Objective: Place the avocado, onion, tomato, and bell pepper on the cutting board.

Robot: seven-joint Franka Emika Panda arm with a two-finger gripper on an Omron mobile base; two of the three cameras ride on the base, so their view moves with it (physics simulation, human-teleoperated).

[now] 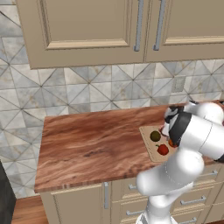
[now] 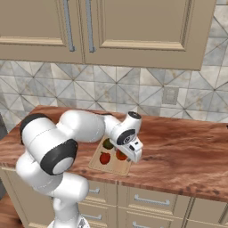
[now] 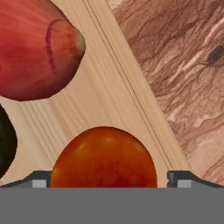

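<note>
fingers [image 3: 105, 183] spread around the tomato [image 3: 104, 158] on the cutting board [image 3: 109, 100]; onion [image 3: 33, 48] and avocado [image 3: 6, 144] beside.

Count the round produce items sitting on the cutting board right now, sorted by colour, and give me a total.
Dark olive-green: 1, the avocado
Red: 1, the red ball
Orange-red: 1, the orange-red ball, between the tips of the claw
Total: 3 on the cutting board
</note>
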